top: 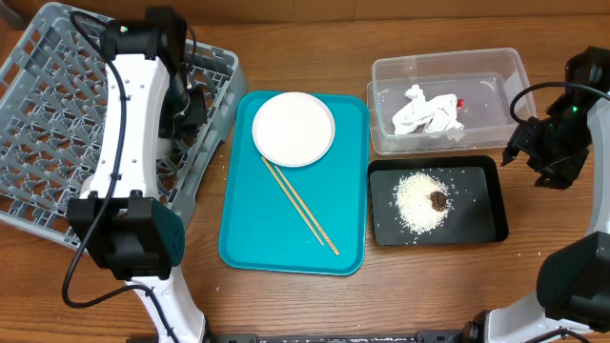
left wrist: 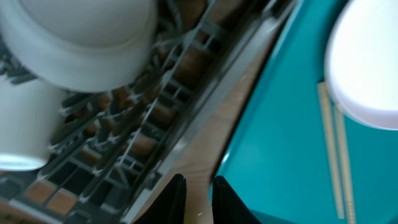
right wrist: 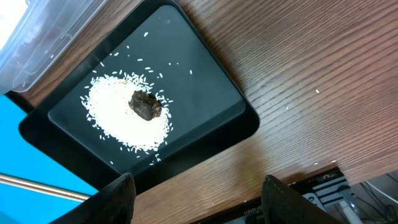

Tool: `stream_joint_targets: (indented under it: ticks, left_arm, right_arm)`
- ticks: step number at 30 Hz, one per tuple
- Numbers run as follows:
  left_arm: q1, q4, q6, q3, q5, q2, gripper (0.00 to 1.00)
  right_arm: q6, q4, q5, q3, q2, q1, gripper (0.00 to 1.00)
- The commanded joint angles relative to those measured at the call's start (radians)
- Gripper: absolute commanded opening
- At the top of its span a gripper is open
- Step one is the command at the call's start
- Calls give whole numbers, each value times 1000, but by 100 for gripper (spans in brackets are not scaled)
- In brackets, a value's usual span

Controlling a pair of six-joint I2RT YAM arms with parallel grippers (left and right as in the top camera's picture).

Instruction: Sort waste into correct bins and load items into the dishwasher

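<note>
The grey dish rack (top: 57,114) stands at the left. My left gripper (top: 191,107) hovers over its right edge; in the left wrist view its jaws (left wrist: 198,194) are nearly together and empty. A pale round bowl (left wrist: 81,37) and a white cup (left wrist: 18,124) sit in the rack (left wrist: 155,112). The white plate (top: 294,129) and the chopsticks (top: 300,205) lie on the teal tray (top: 248,238). The clear tub (top: 496,71) holds the napkin (top: 429,112) and the red wrapper (top: 459,103). The black tray (top: 481,214) holds rice (top: 419,202) and a brown bit (top: 437,200). My right gripper (top: 543,157) is open and empty (right wrist: 196,199).
The teal tray lies between the rack and the two bins. Bare wooden table (right wrist: 311,93) shows right of the black tray (right wrist: 205,93). Bare table is below my right jaws.
</note>
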State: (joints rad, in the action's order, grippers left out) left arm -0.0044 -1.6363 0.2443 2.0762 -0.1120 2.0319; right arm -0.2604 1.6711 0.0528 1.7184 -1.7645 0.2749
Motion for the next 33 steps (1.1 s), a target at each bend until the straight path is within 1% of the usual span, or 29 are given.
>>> stream_joint_targets:
  ticks: [1, 5, 8, 10, 12, 17, 22, 26, 29, 33]
  left_arm:
    - [7, -5, 52, -100, -117, 8, 17]
    - [11, -5, 61, -198, -122, 8, 16]
    - [13, 5, 101, -269, -184, 8, 16]
    - [13, 8, 122, -298, -215, 8, 14]
    - [16, 16, 133, -314, -216, 8, 10]
    - [27, 29, 134, -317, -227, 8, 11]
    - [51, 22, 137, -356, -245, 8, 10]
    - [61, 29, 138, -408, -218, 8, 7]
    - [59, 57, 133, -439, -167, 8, 5]
    - [47, 110, 48, -453, -39, 8, 5]
  right_arm:
    - [-1, 0, 5, 0, 36, 0, 66]
    - [-1, 0, 5, 0, 37, 0, 66]
    - [-1, 0, 5, 0, 36, 0, 66]
    - [-1, 0, 5, 0, 36, 0, 67]
    - [-1, 0, 5, 0, 36, 0, 66]
    - [-1, 0, 4, 0, 36, 0, 67]
    - [-1, 0, 4, 0, 37, 0, 67]
    - [-1, 0, 4, 0, 37, 0, 66]
    - [-1, 0, 4, 0, 36, 0, 66]
    - [-1, -1, 5, 0, 37, 0, 67]
